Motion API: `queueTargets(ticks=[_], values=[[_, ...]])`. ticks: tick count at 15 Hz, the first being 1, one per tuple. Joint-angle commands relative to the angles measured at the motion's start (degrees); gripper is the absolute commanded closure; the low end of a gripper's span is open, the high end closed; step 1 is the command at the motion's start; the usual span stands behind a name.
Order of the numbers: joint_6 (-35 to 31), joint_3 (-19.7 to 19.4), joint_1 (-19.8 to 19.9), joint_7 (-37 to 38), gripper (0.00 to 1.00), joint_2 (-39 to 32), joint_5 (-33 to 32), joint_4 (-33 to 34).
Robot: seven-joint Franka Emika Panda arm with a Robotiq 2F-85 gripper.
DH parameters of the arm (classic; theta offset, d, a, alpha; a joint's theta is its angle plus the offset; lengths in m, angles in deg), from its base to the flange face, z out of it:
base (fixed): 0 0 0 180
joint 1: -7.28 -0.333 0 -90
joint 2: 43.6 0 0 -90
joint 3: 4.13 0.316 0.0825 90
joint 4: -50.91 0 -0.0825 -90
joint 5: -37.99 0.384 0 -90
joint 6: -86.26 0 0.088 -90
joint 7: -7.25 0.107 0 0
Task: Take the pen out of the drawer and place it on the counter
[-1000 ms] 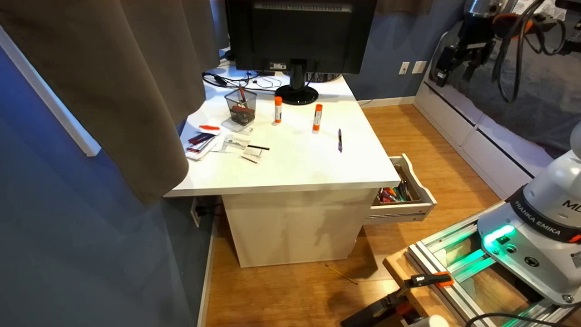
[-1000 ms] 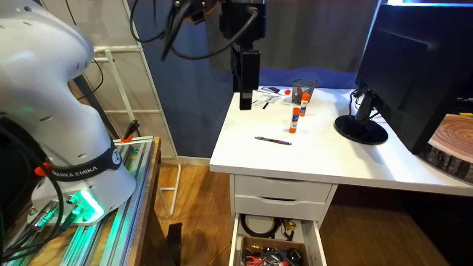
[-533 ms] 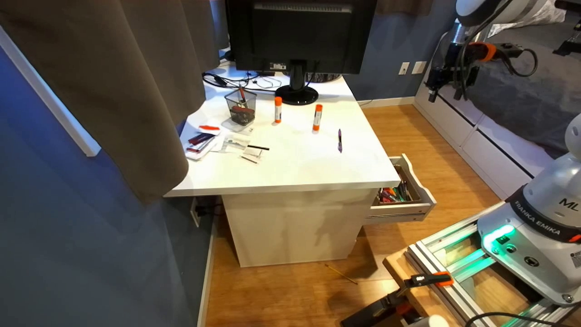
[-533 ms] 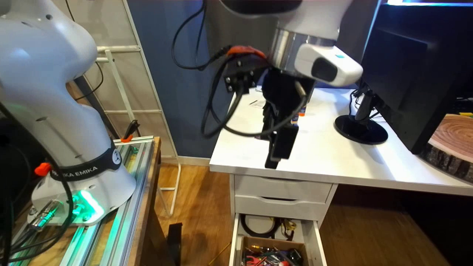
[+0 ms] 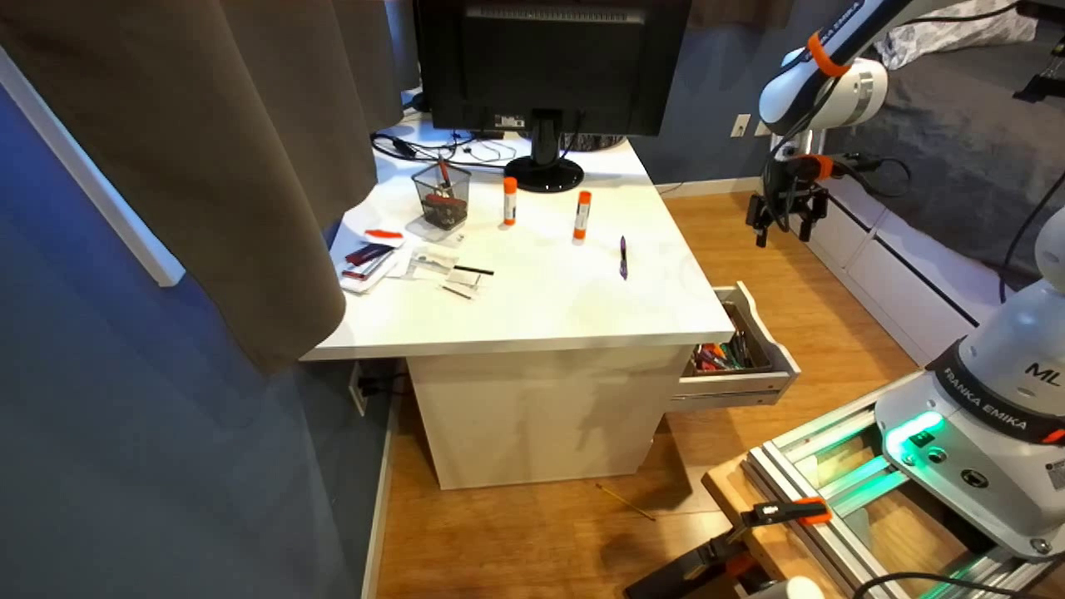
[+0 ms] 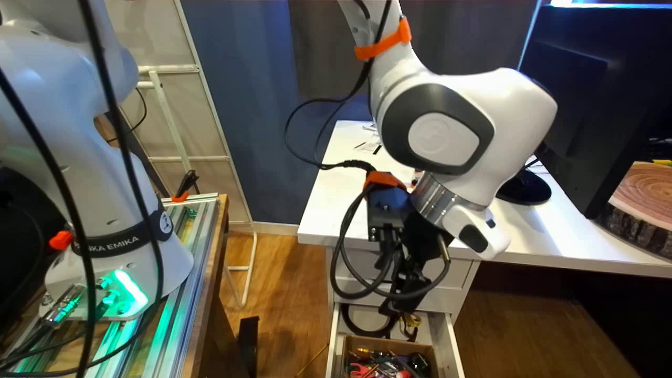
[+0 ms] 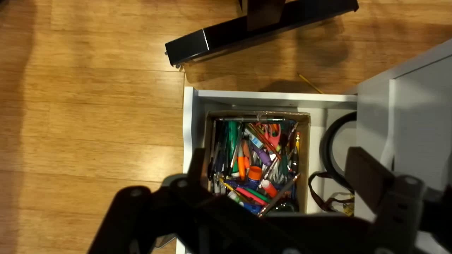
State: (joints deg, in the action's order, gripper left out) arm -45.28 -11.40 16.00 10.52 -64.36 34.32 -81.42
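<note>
Lowered since a moment ago, the gripper hangs with its fingers wide apart. From the left, the tabletop carries a mesh pen holder, two glue sticks and a purple pen; rightward, the open drawer holds a cardboard box of pens and scissors, between the fingers in the wrist view.
</note>
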Motion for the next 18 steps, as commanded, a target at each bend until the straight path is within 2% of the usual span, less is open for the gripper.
queueTargets(ticks=[1, 2, 3, 6, 13, 18], values=[[4.02, -0.72, -1.38, 0.90, 0.00, -11.80, -1.52, 9.71], [5.88, -0.48, -1.23, 0.46, 0.00, -13.48, -0.74, 11.55], [1.97, -0.33, -0.78, -0.18, 0.00, -9.06, 0.21, 6.20], [4.00, -0.27, -0.99, -0.16, 0.00, -13.55, 0.19, 10.30], [4.68, -0.28, -0.97, -0.16, 0.00, -13.76, 0.17, 11.26], [5.74, -1.39, -1.81, 1.76, 0.00, -23.24, -1.30, 15.12]])
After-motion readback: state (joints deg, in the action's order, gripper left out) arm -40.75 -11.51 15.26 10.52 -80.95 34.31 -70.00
